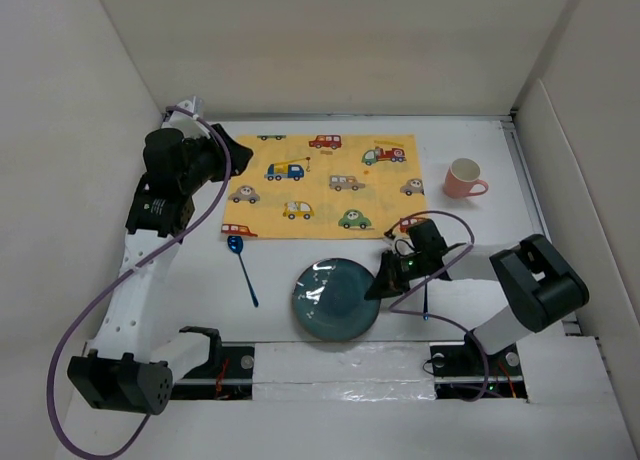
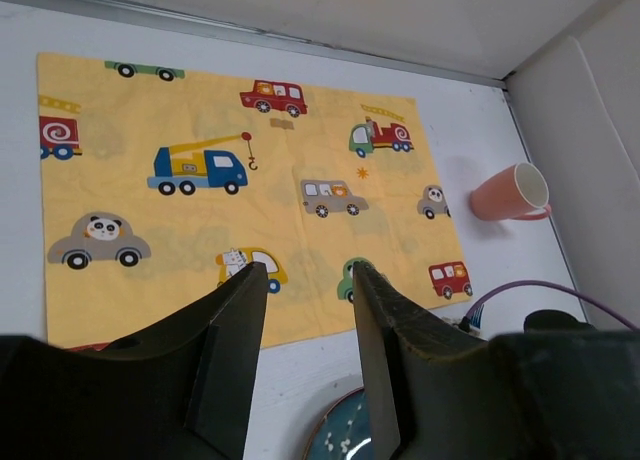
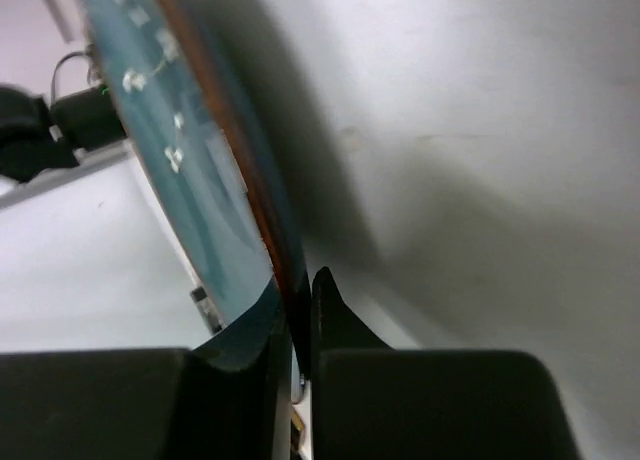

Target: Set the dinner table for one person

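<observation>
- Right gripper (image 3: 298,280), lower centre of the top view, pinches the rim of the teal plate (image 3: 170,150), likely to carry it onto the car-print mat (image 1: 320,185).
- Left gripper (image 2: 308,272) hangs parted and empty over the mat.

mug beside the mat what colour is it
The mug is salmon pink with a pale inside, clearest in the left wrist view.
</observation>
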Robot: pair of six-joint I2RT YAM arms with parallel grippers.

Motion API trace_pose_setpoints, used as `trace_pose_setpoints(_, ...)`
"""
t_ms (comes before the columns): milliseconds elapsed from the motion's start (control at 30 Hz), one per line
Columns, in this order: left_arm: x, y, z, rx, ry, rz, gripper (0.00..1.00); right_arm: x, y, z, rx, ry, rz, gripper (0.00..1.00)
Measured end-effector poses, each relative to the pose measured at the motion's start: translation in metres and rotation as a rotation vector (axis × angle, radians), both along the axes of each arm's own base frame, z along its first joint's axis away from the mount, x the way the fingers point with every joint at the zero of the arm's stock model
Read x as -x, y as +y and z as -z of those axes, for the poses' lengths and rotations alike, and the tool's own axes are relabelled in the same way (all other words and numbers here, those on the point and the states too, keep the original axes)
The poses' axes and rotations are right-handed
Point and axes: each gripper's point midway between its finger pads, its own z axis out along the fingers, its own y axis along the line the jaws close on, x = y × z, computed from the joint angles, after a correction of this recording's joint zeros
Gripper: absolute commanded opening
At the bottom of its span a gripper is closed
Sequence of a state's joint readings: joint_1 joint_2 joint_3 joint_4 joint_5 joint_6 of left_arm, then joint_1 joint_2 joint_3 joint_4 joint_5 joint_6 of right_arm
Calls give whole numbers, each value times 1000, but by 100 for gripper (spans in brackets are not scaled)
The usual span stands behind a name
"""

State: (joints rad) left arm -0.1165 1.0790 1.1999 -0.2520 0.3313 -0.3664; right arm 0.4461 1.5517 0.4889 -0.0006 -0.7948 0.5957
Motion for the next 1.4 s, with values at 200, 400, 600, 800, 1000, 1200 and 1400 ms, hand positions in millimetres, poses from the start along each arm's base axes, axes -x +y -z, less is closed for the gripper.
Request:
trace_pose_setpoints(200, -6, 4, 7, -17, 18, -29, 38, -7, 3, -29, -6, -34, -27, 0)
trace_pose_setpoints(400, -14, 10, 11, -45, 38, -59, 56, -79, 7, -111, 25, -221, 70, 0)
trace_pose_setpoints(600, -21, 15, -4, -66, 12, -87, 57, -202, 23, -191, -74, -439, 183, 0)
trace_pose_setpoints(800, -21, 12, -5, -48, 12, -73, 57, -296, 28, -156, -84, -382, 285, 0)
trace_pose_setpoints(1000, -21, 9, 1, -35, 22, -61, 57, -321, 26, -89, -37, -211, 370, 0)
trace_pose_setpoints(1200, -23, 9, 8, -38, 40, -65, 57, -318, 34, -76, -38, -146, 385, 0)
trace_pose_setpoints(1400, -22, 9, 27, -42, 84, -64, 57, -320, 42, -81, -69, -151, 390, 2)
